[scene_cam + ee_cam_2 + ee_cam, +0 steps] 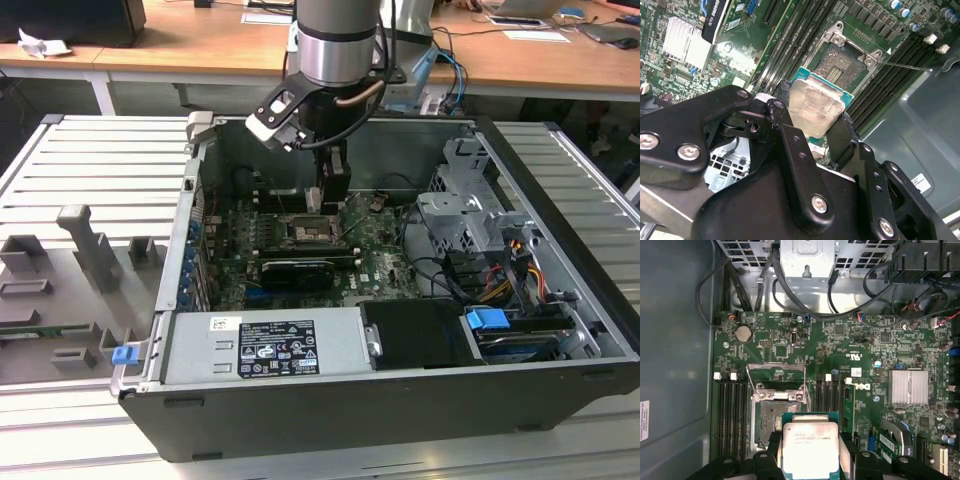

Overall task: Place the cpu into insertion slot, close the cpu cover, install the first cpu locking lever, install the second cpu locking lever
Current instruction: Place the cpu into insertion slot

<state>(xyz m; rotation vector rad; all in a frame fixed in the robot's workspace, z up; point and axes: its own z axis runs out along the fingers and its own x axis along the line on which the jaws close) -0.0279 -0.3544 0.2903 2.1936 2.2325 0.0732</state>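
My gripper (816,120) is shut on the cpu (816,107), a flat square chip with a dull silver top on a green base, held by two opposite edges between the black fingers (790,137). In the first wrist view the cpu (811,447) hangs above the motherboard, overlapping one edge of the open insertion slot (776,420). The slot (845,67) shows bare contacts inside its metal frame. Thin wire locking levers (805,385) stand swung away beside it. I cannot make out the cpu cover for certain. In the exterior view the gripper (330,195) reaches into the case above the slot (305,232).
The slot is flanked by rows of black memory slots (732,415). A finned silver heatsink (910,387) and a long black card (295,270) lie close by. Cables (805,305) and a drive cage (470,215) crowd one side. The case wall (675,365) borders the board.
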